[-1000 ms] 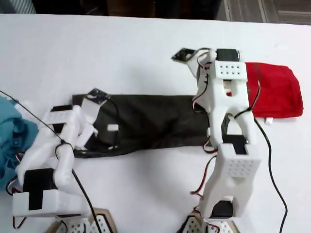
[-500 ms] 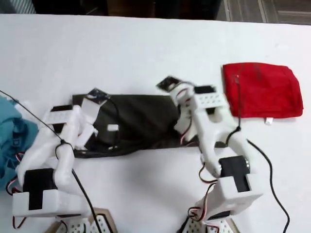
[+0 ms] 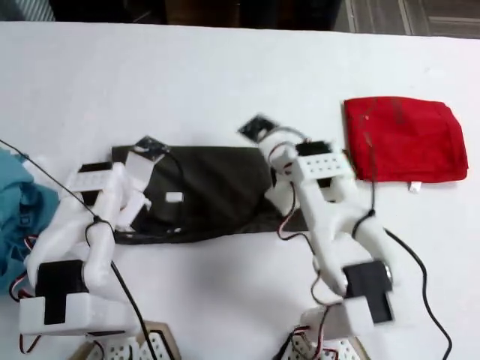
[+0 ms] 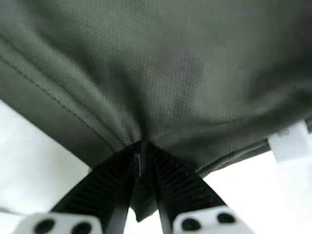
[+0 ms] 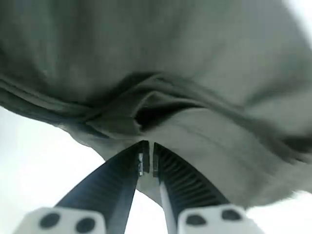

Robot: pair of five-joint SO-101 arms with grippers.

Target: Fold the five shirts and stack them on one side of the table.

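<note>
At the nine o'clock edge of the white worktop [image 3: 195, 67] lies a crumpled teal shirt [image 3: 13, 206]. Just toward three o'clock of it, the left pincer [image 4: 141, 158] is clamped tight on a fold of the dark grey shirt [image 3: 217, 187], near that shirt's nine o'clock end. The dark grey shirt lies as a long band across the middle of the worktop, with the right pincer [image 5: 146, 157] nipped narrow on bunched cloth at its three o'clock end, and a folded red shirt [image 3: 405, 139] lies flat toward two o'clock, apart from it.
</note>
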